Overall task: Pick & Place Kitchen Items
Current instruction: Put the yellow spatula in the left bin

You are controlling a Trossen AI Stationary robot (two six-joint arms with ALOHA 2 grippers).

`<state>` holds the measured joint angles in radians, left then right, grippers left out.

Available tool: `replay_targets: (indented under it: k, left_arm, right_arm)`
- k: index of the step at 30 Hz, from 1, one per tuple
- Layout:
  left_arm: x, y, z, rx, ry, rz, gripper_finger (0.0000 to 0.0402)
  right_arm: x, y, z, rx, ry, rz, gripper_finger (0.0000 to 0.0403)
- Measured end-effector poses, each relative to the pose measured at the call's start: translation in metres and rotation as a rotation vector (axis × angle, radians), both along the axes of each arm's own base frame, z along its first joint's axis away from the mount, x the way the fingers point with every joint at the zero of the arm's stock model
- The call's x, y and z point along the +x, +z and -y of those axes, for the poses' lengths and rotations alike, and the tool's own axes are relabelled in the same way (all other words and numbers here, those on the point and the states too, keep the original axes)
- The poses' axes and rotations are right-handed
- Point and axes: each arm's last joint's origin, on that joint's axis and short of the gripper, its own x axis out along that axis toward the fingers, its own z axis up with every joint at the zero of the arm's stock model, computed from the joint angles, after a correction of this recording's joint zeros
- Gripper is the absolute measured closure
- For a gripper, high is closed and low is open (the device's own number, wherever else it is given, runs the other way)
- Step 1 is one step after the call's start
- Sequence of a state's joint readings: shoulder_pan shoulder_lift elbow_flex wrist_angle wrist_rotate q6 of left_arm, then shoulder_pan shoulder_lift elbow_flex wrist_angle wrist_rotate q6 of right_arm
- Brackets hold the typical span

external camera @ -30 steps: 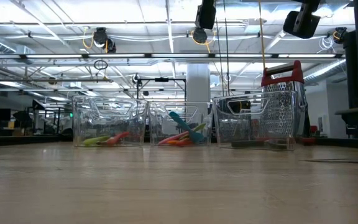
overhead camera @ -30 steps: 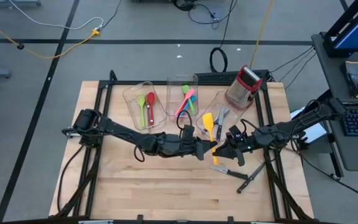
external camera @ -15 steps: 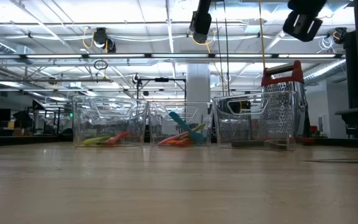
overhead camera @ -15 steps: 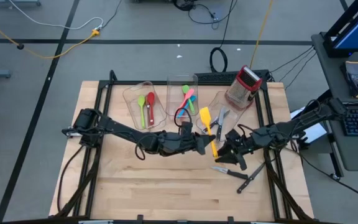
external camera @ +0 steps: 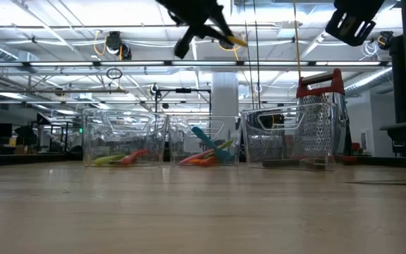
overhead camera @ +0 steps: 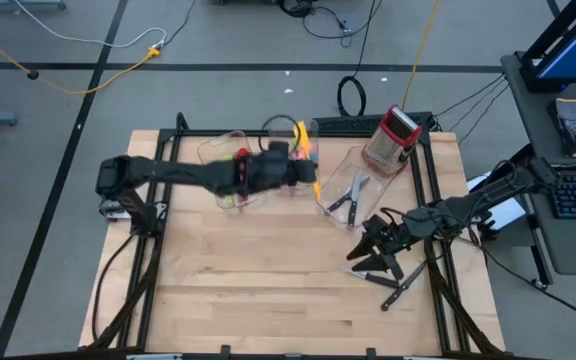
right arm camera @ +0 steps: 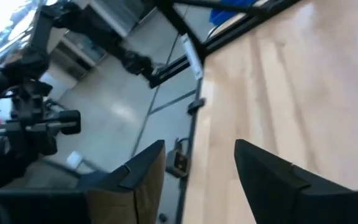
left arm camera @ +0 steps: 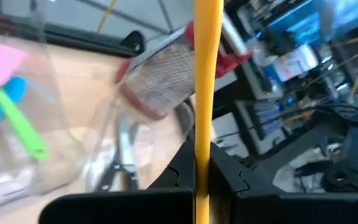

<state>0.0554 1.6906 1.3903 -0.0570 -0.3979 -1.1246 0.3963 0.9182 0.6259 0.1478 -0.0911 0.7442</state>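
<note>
I see my left gripper (overhead camera: 308, 168) above the middle bin (overhead camera: 290, 150), fingers clamped on the yellow spatula (left arm camera: 202, 93). My right gripper (overhead camera: 368, 247) (fingers spread, holding nothing) hovers by the knives (overhead camera: 383, 275) on the bench (overhead camera: 268, 290).

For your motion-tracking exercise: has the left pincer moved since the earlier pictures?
Yes. The left pincer, shut on the yellow spatula, has swung away from the table's centre to over the middle bin.
</note>
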Motion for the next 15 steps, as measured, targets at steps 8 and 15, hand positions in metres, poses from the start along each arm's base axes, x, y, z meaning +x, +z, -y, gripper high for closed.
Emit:
replay_targets:
  k: [8,15]
  left_arm:
    - [-0.017,-0.018,-0.077,-0.135,-0.057,-0.145,0.0396]
    - [-0.04,-0.042,-0.131,-0.278,-0.089,-0.288,0.0396]
  right_arm:
    - [0.007,0.001,0.019,-0.1,-0.173,0.054,0.0222]
    - [0.014,0.007,0.041,-0.236,-0.265,0.161,0.0227]
